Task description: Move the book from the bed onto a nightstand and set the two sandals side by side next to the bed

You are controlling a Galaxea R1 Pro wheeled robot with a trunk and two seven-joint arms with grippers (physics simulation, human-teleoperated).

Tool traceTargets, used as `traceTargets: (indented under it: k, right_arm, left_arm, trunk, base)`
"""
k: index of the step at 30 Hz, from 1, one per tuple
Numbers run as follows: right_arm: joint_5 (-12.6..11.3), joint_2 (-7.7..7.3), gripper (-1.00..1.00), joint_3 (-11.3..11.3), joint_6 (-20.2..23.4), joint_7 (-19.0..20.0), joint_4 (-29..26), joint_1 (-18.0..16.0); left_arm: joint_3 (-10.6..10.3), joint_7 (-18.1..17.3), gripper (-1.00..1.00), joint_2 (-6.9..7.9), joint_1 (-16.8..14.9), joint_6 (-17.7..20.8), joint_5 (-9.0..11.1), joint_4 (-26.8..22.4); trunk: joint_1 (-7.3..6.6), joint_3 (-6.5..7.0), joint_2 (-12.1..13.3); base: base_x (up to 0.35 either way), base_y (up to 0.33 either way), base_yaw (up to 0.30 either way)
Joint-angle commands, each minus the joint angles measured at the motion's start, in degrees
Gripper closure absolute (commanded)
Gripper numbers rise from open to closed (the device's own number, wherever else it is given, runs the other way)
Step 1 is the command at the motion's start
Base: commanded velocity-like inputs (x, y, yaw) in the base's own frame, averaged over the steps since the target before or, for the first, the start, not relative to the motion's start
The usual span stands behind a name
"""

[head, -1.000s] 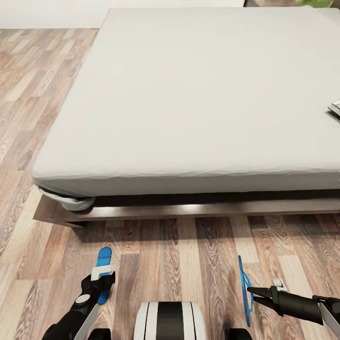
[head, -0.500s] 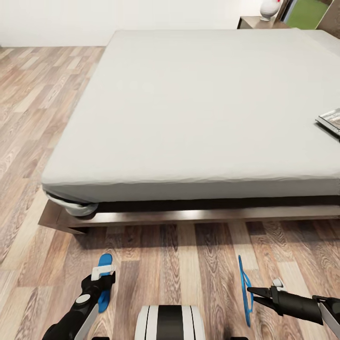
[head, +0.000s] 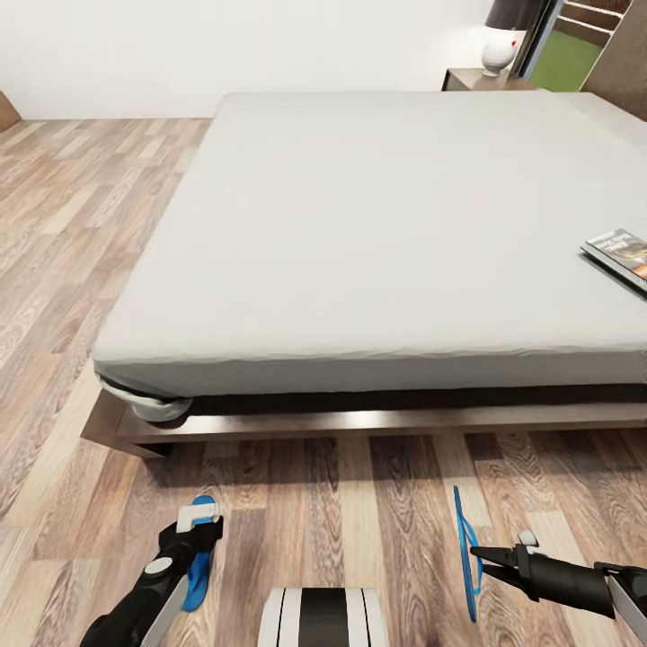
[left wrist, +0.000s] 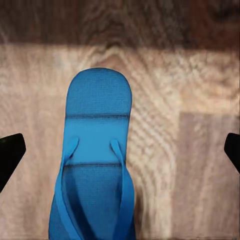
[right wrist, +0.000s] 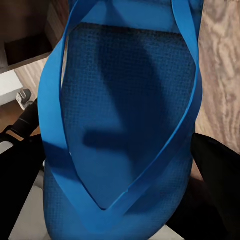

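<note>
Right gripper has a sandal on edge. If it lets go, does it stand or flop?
Probably flops flat: the sandal at the right gripper is a thin sole standing edge-on over the floor. Likely light and bendy, judging by its thin straps.

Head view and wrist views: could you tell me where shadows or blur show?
Head view: a dark shadow band runs under the mattress along the bed frame. Left wrist view: the floor looks soft, the sandal sharper. Right wrist view: the gripper's shadow crosses the held sandal.
</note>
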Motion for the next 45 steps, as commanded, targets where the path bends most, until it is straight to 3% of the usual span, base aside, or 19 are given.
traceTargets:
  k: [1, 2, 3, 6, 8, 10, 12, 14, 20, 24, 26, 28, 29, 32, 33, 38, 40, 43, 45]
  right_arm:
    - [-0.2, -0.01, 1.0, 0.0, 0.5, 0.1, 0.0, 0.0]
    - [-0.2, -0.01, 1.0, 0.0, 0.5, 0.1, 0.0, 0.0]
    - [-0.2, 0.01, 1.0, 0.0, 0.5, 0.1, 0.0, 0.0]
    - [-0.2, 0.02, 1.0, 0.0, 0.5, 0.0, 0.1, 0.0]
    - [-0.2, 0.0, 1.0, 0.0, 0.5, 0.0, 0.1, 0.0]
    - [-0.2, 0.0, 1.0, 0.0, 0.5, 0.0, 0.1, 0.0]
    - [-0.1, 0.01, 1.0, 0.0, 0.4, 0.0, 0.1, 0.0]
    - [-0.1, 0.0, 1.0, 0.0, 0.3, -0.1, 0.0, 0.0]
    - [0.0, -1.22, 1.0, 0.0, -0.2, -0.4, -0.7, 0.0]
    - [0.2, -1.32, 1.0, 0.0, -0.2, -2.6, -5.2, 0.0]
    - [0.3, -1.27, 1.0, 0.0, -0.2, -6.2, -6.1, 0.0]
    - [0.4, -1.25, 1.0, 0.0, -0.2, -14.1, -8.0, 0.0]
    - [0.5, -1.2, 1.0, 0.1, -0.2, -18.7, -9.2, 0.0]
    - [0.8, -1.02, 1.0, 0.5, -0.2, -38.5, -13.9, 0.0]
    - [0.9, -0.97, 1.0, 0.6, -0.3, -42.4, -14.5, 0.0]
    - [1.8, -0.82, 1.0, 1.0, -0.4, -55.5, -15.6, 0.0]
    - [5.1, -0.71, 1.0, 1.0, -0.5, -58.8, -15.6, 0.0]
    - [15.7, -0.28, 1.0, 1.0, -1.8, -62.9, -15.1, 0.0]
    - [19.8, -0.12, 1.0, 1.0, -5.8, -63.6, -14.9, 0.0]
  left_arm:
    - [-0.4, -1.5, -1.0, 0.1, 0.0, 1.1, 0.6, -0.6]
    - [-0.4, -2.4, -1.0, 0.11, 0.0, 1.3, 0.6, -0.8]
    - [0.0, -6.7, -1.0, 0.2, 0.0, 1.8, 1.2, -1.6]
    - [1.8, -12.4, -1.0, 0.49, 0.0, 2.7, 4.0, -2.2]
    - [4.1, -19.1, -1.0, 2.5, 0.0, 6.0, 7.6, -2.6]
    - [5.0, -23.4, -1.0, 3.96, 0.0, 7.4, 9.1, -2.8]
    - [6.6, -33.0, -1.0, 6.17, 0.0, 8.6, 12.4, -2.8]
    - [8.0, -36.9, -1.0, 6.81, 0.1, 8.8, 13.8, -2.6]
    - [13.1, -42.9, -1.0, 7.15, 0.8, 8.5, 14.6, 5.7]
    - [16.3, -48.1, -1.0, 7.13, 0.9, 8.3, 14.6, 9.0]
    - [16.7, -48.6, -1.0, 7.12, 0.9, 8.2, 14.5, 9.6]
    - [16.8, -48.8, -1.0, 7.12, 0.9, 8.1, 14.5, 9.9]
    - [16.9, -48.9, -1.0, 7.13, 0.9, 8.1, 14.5, 10.0]
    - [16.9, -48.9, -1.0, 7.08, 0.9, 8.0, 14.5, 10.1]
    - [16.9, -48.9, -1.0, 7.06, 0.9, 8.0, 14.5, 10.1]
    - [17.0, -48.9, -1.0, 7.12, 0.9, 8.0, 14.4, 10.1]
    - [17.1, -48.9, -1.0, 7.12, 0.9, 8.0, 14.4, 10.1]
    - [17.2, -48.9, -1.0, 7.13, 0.9, 8.0, 14.4, 10.1]
    - [17.2, -48.9, -1.0, 7.13, 0.9, 8.0, 14.4, 10.1]
  trunk:
    - [-0.01, -0.03, 0.0]
    - [-0.01, -0.03, 0.0]
    - [-0.01, -0.03, 0.0]
    - [-0.01, -0.03, 0.0]
    - [-0.01, -0.03, 0.0]
    - [-0.01, -0.03, 0.0]
    - [-0.01, -0.03, 0.0]
    - [-0.01, -0.03, 0.0]
    - [-0.01, -0.03, 0.0]
    - [-0.01, -0.03, 0.0]
    - [-0.01, -0.03, 0.0]
    - [-0.01, -0.03, 0.0]
    - [-0.01, -0.03, 0.0]
    - [-0.01, -0.03, 0.0]
    - [-0.01, -0.03, 0.0]
    - [-0.01, -0.03, 0.0]
    - [-0.01, -0.03, 0.0]
    - [-0.01, -0.03, 0.0]
    - [-0.01, -0.03, 0.0]
  base:
    - [0.0, 0.0, 0.0]
    - [0.0, 0.0, 0.0]
    - [0.0, 0.0, 0.0]
    - [0.0, 0.0, 0.0]
    - [0.0, 0.0, 0.0]
    - [0.0, 0.0, 0.0]
    - [0.0, 0.0, 0.0]
    - [0.0, 0.0, 0.0]
    - [0.0, 0.0, 0.0]
    - [0.0, 0.0, 0.0]
    - [0.0, 0.0, 0.0]
    - [0.0, 0.0, 0.0]
    - [0.0, 0.0, 0.0]
    - [0.0, 0.0, 0.0]
    - [0.0, 0.0, 0.0]
    - [0.0, 0.0, 0.0]
    - [0.0, 0.0, 0.0]
    - [0.0, 0.0, 0.0]
    - [0.0, 0.0, 0.0]
